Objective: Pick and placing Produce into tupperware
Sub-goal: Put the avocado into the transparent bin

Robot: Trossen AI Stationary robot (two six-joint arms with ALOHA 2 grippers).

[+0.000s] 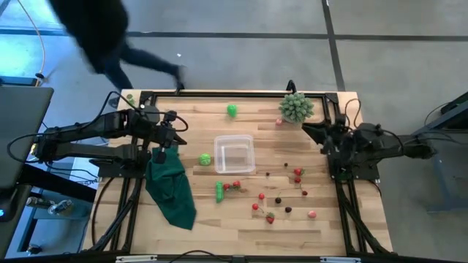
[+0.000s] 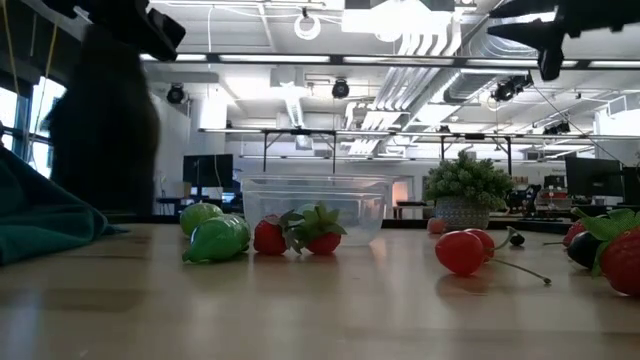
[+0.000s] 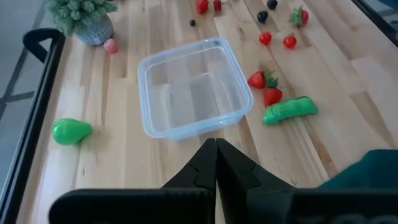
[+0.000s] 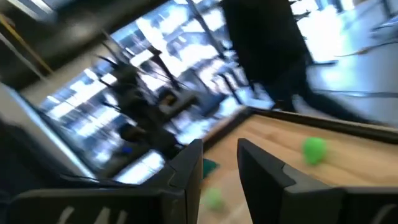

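The clear tupperware (image 1: 234,154) (image 3: 194,87) (image 2: 315,205) sits mid-table on its base and holds nothing. Produce lies around it: a green pear (image 1: 232,110) (image 3: 70,131) toward the far edge, a round green piece (image 1: 205,158), a green pod (image 1: 219,191) (image 3: 290,109) beside strawberries (image 1: 235,185) (image 3: 264,87), and several small red, pink and dark pieces (image 1: 281,199) toward the near right. My left gripper (image 1: 175,135) (image 3: 216,155) is shut, raised left of the container. My right gripper (image 1: 307,130) (image 4: 221,162) is open, raised right of it, near the plant.
A pale green spiky plant in a pot (image 1: 296,107) (image 3: 81,15) stands at the far right. A dark green cloth (image 1: 170,186) (image 3: 367,174) lies under the left arm. A person in dark clothes (image 1: 102,36) moves beyond the far left edge.
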